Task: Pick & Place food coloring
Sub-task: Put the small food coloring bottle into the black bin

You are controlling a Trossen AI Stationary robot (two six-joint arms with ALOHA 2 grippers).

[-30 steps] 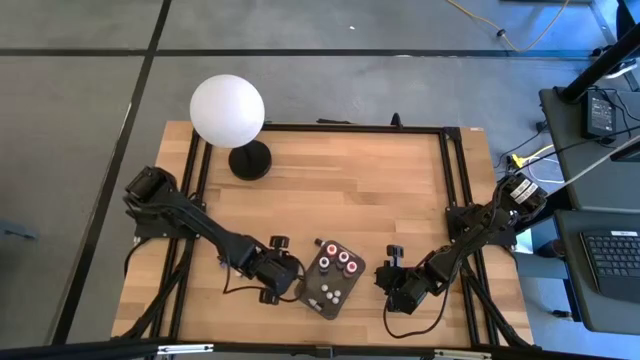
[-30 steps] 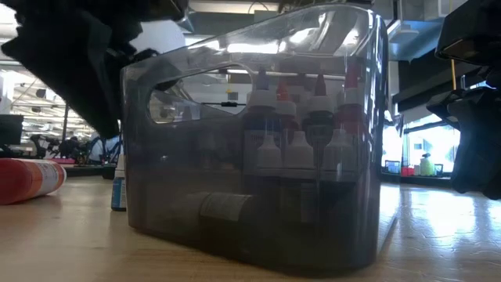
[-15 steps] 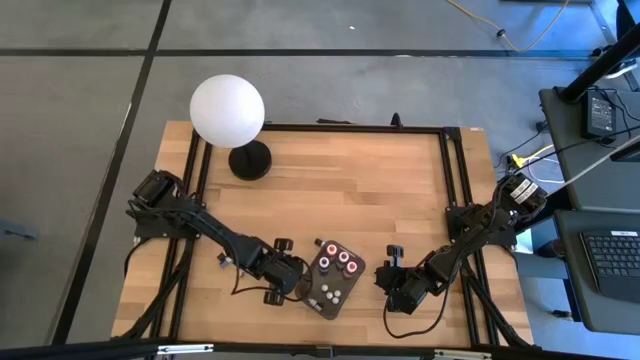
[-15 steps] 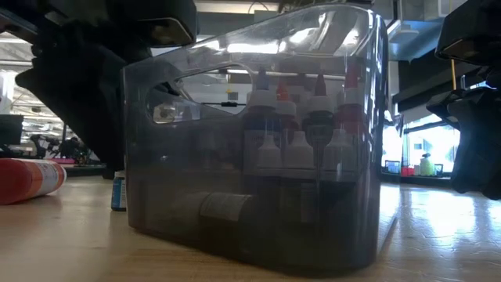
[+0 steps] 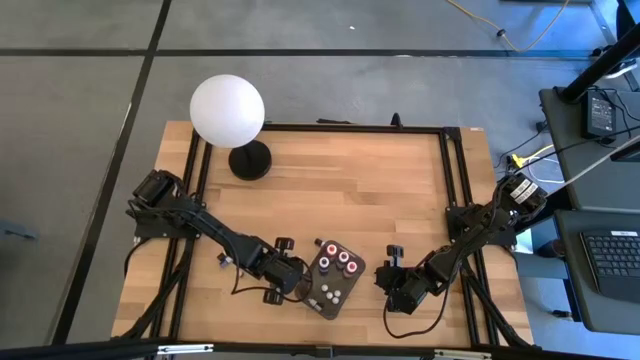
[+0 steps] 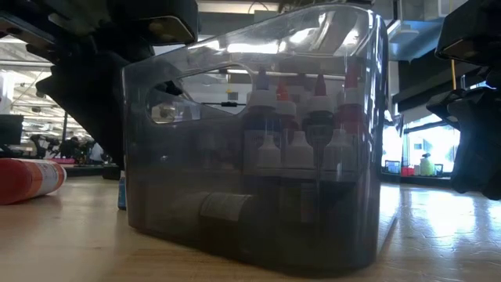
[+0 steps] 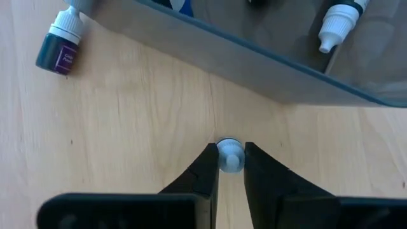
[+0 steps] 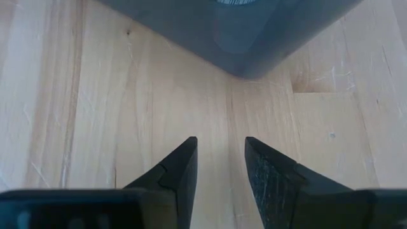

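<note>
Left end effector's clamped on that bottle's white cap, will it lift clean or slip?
Probably lifts easily: the bottle looks tiny and light. The left end effector pinches only its round white cap, so it may swivel or slip. If dropped beside the tray, it would likely roll.

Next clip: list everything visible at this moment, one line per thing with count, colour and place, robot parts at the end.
tray: one, dark grey translucent, near edge of the table between the two arms.
bottles in tray: several, exact count unclear, white or red caps, standing inside.
capped bottle: one, white cap, on the table beside the tray, between the left fingers.
purple bottle: one, white cap, lying on the table by the tray.
red bottle: one, lying on the table.
globe lamp: one, white on black base, far left of the table.
table: one, light wood.
left gripper: shut on the capped bottle.
right gripper: open, near the tray's right corner.
</note>
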